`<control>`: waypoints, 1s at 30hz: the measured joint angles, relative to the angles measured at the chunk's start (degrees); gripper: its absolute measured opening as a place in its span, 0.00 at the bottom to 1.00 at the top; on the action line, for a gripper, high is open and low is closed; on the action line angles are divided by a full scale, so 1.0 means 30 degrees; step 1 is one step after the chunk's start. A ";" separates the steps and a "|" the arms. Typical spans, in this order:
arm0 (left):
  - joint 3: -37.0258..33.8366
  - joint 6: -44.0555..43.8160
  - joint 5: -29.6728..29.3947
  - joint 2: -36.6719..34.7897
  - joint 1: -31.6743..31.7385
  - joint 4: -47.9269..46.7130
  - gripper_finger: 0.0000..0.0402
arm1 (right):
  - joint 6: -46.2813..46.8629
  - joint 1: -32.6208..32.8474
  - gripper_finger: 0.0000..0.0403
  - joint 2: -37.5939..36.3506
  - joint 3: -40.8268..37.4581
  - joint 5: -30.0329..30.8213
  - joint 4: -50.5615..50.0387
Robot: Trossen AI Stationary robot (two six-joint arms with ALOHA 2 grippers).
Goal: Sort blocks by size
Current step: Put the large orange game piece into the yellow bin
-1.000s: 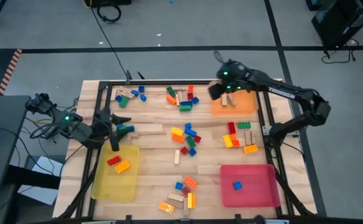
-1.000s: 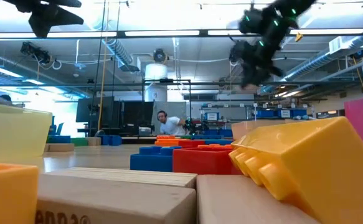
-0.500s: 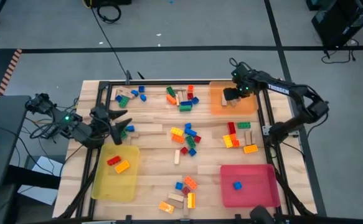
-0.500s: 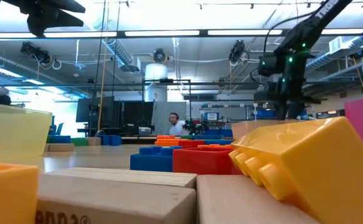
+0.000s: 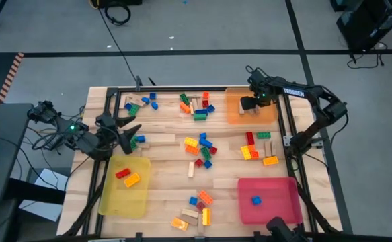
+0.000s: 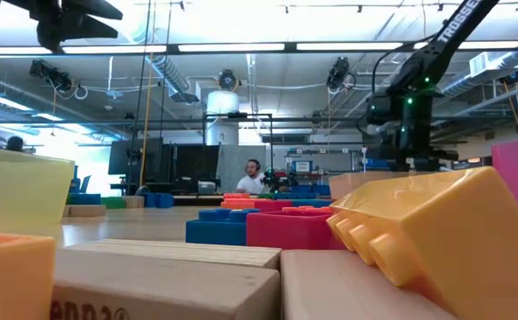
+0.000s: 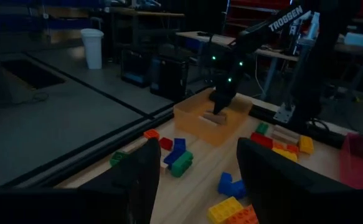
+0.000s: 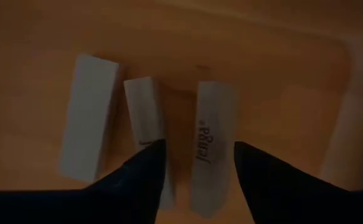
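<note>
My left hand (image 5: 130,134): hanging above the surface's left side, just beyond the far edge of the yellow tray; fingers spread apart, nothing between them.
Yellow tray (image 5: 124,195): on the left, near me; a red block (image 5: 122,173) and an orange block (image 5: 132,179) lie in it.
Far-left blocks (image 5: 140,103): a small cluster of blue, green and tan pieces near the far-left corner of the surface.
Long wooden block (image 5: 157,140): lying flat just right of my left hand.
Far-centre blocks (image 5: 197,106): a mixed pile of green, red, blue, orange and tan.
Middle blocks (image 5: 200,150): yellow, blue, red and green bricks loosely heaped in the centre of the surface (image 5: 165,175).
Near-edge blocks (image 5: 194,210): blue, orange, yellow and tan pieces by the front edge.
Red tray (image 5: 268,199): on the right, near me, with one blue block (image 5: 255,199) in it.
Right-side blocks (image 5: 259,148): red, green, tan, yellow and orange pieces between the red tray and the orange tray.
Orange tray (image 5: 232,114): far right corner.
My right hand (image 5: 252,104): lowered into the orange tray, fingers parted and let go, straddling one wooden block (image 8: 211,140) lying flat on the tray floor; two more lie beside it.
</note>
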 joint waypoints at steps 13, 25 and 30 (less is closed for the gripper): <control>0.0000 0.0047 0.0071 0.0307 0.0000 0.2929 0.54 | -0.0736 -0.0509 0.44 -0.4533 -0.0012 -0.1292 -0.0116; 0.0000 0.3442 -0.2383 0.1367 0.2224 0.7943 0.54 | -0.1019 -0.0502 0.43 -0.8444 0.0010 -0.2510 -0.0122; 0.0354 0.3747 -0.1195 0.1377 0.4229 0.8442 0.54 | -0.1022 -0.0494 0.42 -0.9113 0.0017 -0.2510 -0.0119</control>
